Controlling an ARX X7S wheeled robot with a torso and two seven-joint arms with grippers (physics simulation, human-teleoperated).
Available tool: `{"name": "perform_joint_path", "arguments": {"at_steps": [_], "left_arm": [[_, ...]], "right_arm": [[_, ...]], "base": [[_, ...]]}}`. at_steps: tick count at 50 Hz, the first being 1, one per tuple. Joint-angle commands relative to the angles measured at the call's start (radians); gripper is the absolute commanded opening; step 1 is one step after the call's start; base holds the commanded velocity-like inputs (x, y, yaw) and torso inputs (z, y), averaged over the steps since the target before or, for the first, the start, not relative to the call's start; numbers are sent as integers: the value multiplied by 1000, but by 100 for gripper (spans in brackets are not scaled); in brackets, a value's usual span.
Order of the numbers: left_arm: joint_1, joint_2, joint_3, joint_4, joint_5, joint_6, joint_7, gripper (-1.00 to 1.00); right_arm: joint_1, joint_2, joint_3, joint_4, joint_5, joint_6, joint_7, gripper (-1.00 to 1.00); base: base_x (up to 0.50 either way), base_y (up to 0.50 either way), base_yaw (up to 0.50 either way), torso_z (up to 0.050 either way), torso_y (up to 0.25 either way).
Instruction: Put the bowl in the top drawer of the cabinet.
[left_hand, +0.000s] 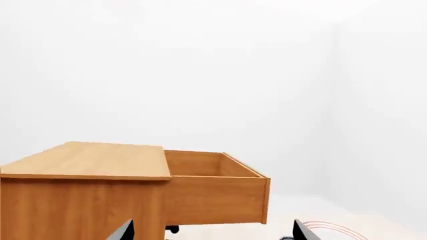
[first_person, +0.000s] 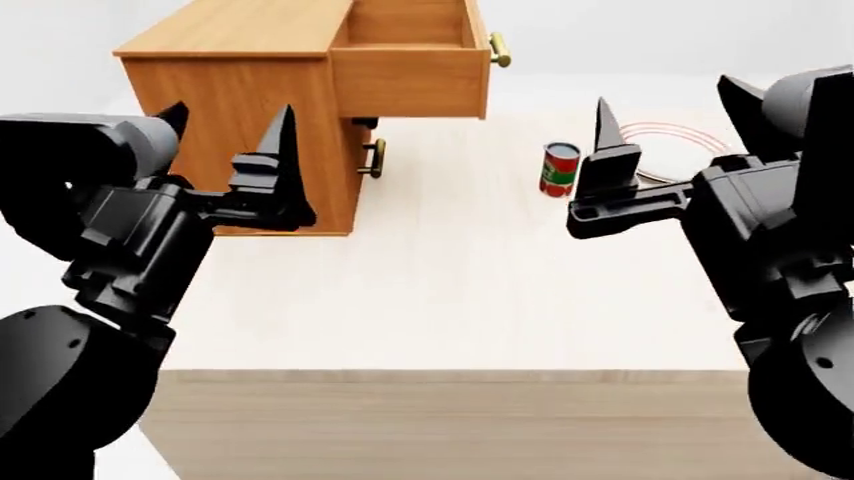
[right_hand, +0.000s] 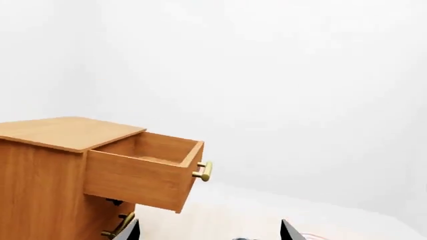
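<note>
The top drawer (first_person: 407, 62) of the cabinet (first_person: 240, 120) stands pulled out at about 12 o'clock in the head view, its brass handle (first_person: 499, 49) at the right end and its inside empty as far as the wrist views show. The bowl is in none of the pictures; it may sit behind the right gripper (first_person: 607, 165), near the can (first_person: 559, 169) and the plate (first_person: 661, 140) at 1 to 2 o'clock, but that cannot be told.

Both arms hover above the table (first_person: 441, 300), well apart. The left gripper (first_person: 227, 150) has its fingers spread and holds nothing. Only one finger of the right gripper shows clearly in the head view; its wrist view shows two tips wide apart, so it is judged spread and empty.

A deep round bowl is likely stiff, light, and smooth enough to slip. The rim looks like the best hold, one finger inside and one outside, lowered gently in case it is breakable.
</note>
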Motion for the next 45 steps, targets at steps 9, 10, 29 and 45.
{"name": "perform_joint_path", "arguments": {"at_steps": [9, 10, 29, 45], "left_arm": [[-427, -35, 33, -239, -22, -93, 2, 100], [-445, -33, 34, -256, -21, -93, 3, 100], [-612, -28, 42, -338, -39, -123, -5, 100], [-700, -27, 8, -316, -99, -208, -77, 100]], "right_arm": [[459, 201, -118, 261, 318, 52, 132, 100], [474, 207, -128, 273, 306, 47, 121, 100], [643, 277, -335, 411, 70, -93, -96, 100], [680, 293, -387, 455, 27, -136, -152, 100]], "base": [[148, 0, 0, 0, 0], [152, 0, 0, 0, 0], [179, 0, 0, 0, 0], [249, 0, 0, 0, 0]]}}
